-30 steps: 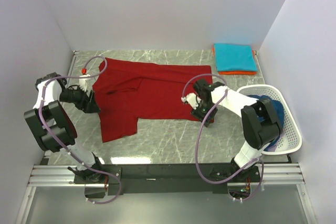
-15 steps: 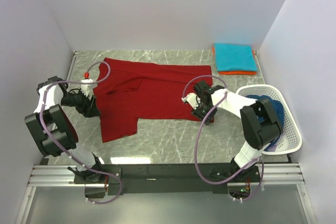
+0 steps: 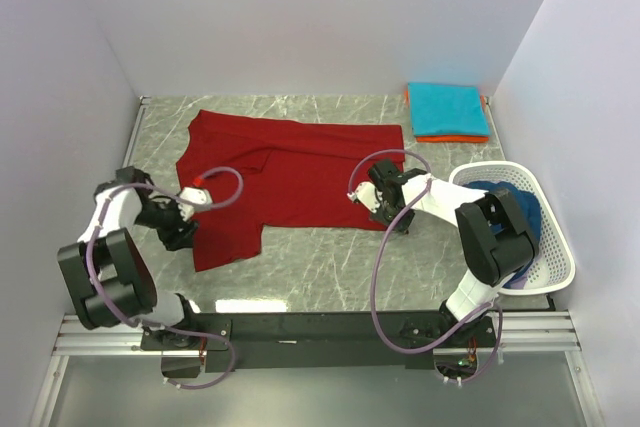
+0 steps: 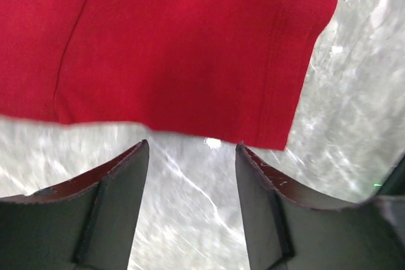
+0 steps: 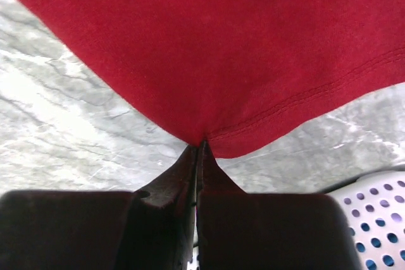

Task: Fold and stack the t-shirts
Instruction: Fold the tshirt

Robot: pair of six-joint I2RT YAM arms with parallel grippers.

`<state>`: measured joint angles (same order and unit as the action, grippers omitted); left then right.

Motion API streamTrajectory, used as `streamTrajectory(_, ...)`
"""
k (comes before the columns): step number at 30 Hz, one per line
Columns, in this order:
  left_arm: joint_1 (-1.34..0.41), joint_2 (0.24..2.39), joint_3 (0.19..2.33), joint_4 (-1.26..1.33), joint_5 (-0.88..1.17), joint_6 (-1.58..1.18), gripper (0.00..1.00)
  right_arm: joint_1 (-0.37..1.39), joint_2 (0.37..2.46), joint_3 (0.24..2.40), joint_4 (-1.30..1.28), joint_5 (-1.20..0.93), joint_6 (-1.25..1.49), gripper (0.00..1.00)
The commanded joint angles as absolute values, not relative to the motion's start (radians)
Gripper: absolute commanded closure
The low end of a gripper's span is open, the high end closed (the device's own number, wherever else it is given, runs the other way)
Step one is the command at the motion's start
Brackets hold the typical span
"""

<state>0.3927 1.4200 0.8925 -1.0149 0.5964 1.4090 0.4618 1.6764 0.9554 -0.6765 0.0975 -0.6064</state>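
Right jaws clamped on red shirt (image 5: 209,49) hem for the fold — left jaws apart, short of its corner.

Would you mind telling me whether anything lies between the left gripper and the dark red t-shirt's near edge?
Nothing visible does. The left gripper, jaws open, faces the hem of the dark red t-shirt across a strip of bare table; no other thing lies there.

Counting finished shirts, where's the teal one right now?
Top view: the teal t-shirt lies folded far right, on the orange t-shirt, behind the white basket.
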Motion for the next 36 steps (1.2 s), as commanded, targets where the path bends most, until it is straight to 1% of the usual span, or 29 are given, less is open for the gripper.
streamTrajectory(1,0.325,1.361,0.836,-0.898,0.540,1.522,0.39,0.436,1.701,0.930,-0.618,0.149,-0.640,1.00)
streamTrajectory(5,0.290,1.376,0.815,-0.830,0.537,1.575,0.41,0.394,1.698,0.946,-0.630,0.141,-0.652,1.00)
streamTrajectory(14,0.264,1.535,0.876,-0.776,0.526,1.634,0.41,0.374,1.690,0.988,-0.664,0.121,-0.660,1.00)
streamTrajectory(22,0.226,1.496,0.819,-0.770,0.520,1.687,0.45,0.374,1.698,0.999,-0.672,0.115,-0.657,1.00)
streamTrajectory(27,0.210,1.480,0.844,-0.802,0.523,1.698,0.47,0.376,1.715,1.012,-0.675,0.112,-0.655,1.00)
streamTrajectory(30,0.183,1.508,0.861,-0.827,0.512,1.693,0.50,0.374,1.729,1.019,-0.677,0.110,-0.652,1.00)
streamTrajectory(36,0.170,1.575,0.830,-0.805,0.431,1.701,0.54,0.374,1.727,1.020,-0.683,0.109,-0.657,1.00)
